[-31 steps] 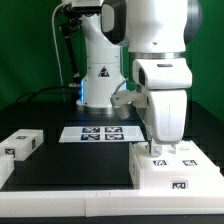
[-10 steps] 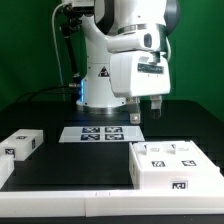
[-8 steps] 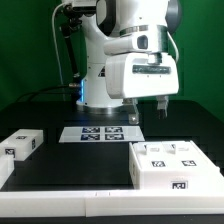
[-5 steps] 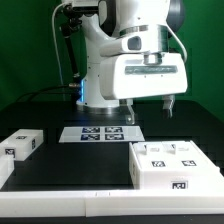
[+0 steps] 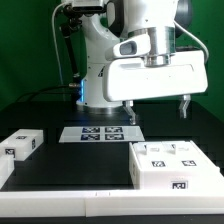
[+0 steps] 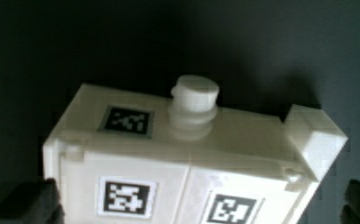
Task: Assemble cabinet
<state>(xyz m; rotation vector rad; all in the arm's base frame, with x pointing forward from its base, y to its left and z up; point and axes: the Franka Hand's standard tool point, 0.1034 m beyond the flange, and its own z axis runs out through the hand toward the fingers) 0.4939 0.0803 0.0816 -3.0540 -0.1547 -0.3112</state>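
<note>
The cabinet [image 5: 176, 166] is a large white box with square tags, on the black table at the exterior view's right front. In the wrist view the cabinet [image 6: 177, 150] fills the lower middle of the frame, with a round white peg [image 6: 195, 96] and a small raised block [image 6: 312, 124] on it. My gripper [image 5: 181, 106] hangs just above the cabinet, apart from it, open and empty. Both light grey finger tips show clearly in the exterior view. In the wrist view my gripper [image 6: 198, 208] shows dark fingers at both edges. One small white drawer block [image 5: 20, 144] lies at the exterior view's left.
The marker board [image 5: 98, 133] lies flat on the table in front of the robot base [image 5: 100, 80]. The table's white raised border [image 5: 60, 201] runs along the front. Black cables hang behind the base on the exterior view's left.
The gripper has left the cabinet's top, risen a little above it and turned about its axis. The cabinet and drawer block have not moved.
</note>
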